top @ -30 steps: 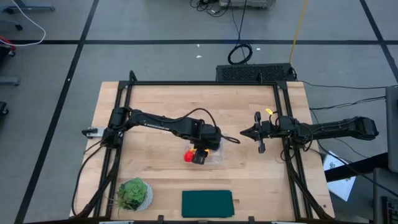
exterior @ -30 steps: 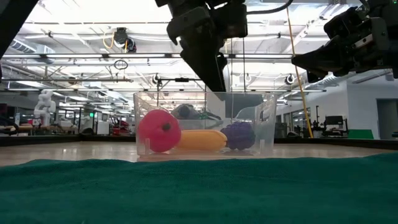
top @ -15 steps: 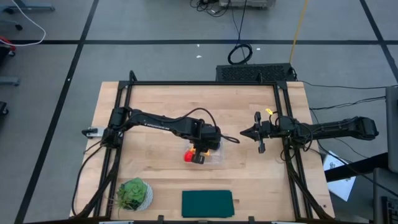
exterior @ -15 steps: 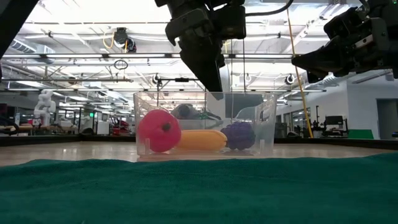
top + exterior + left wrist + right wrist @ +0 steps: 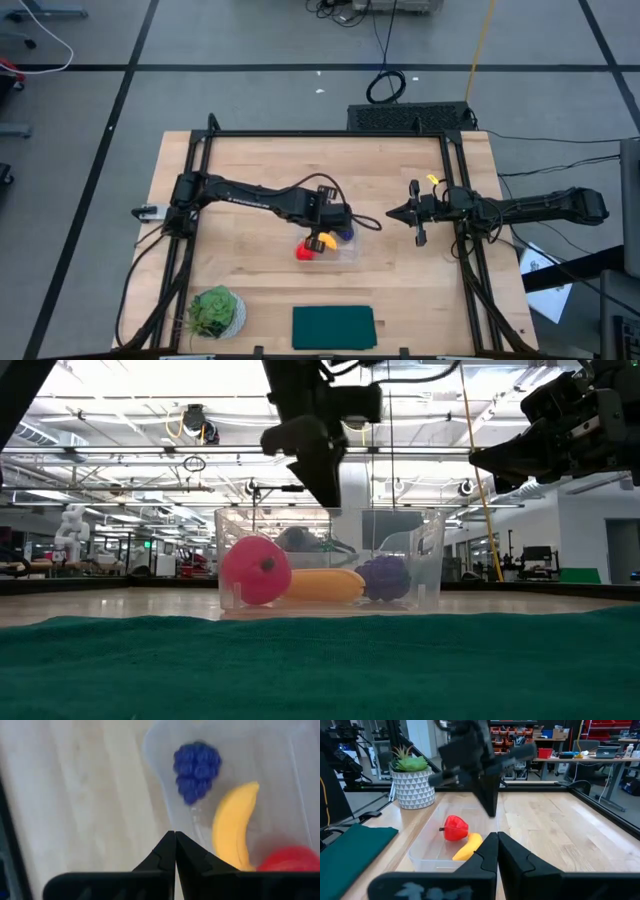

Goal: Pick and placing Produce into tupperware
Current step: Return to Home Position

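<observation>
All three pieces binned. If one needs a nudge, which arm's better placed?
Left, likely. The left gripper, shut, hangs just above the clear bin; the right gripper, also shut, waits by the table's right edge.

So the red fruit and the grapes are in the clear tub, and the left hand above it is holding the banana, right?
Not quite: the left hand holds nothing. The left wrist view shows its fingers shut on each other and the banana lying in the clear tub with the grapes and the red fruit. The hand is above the tub.
</observation>
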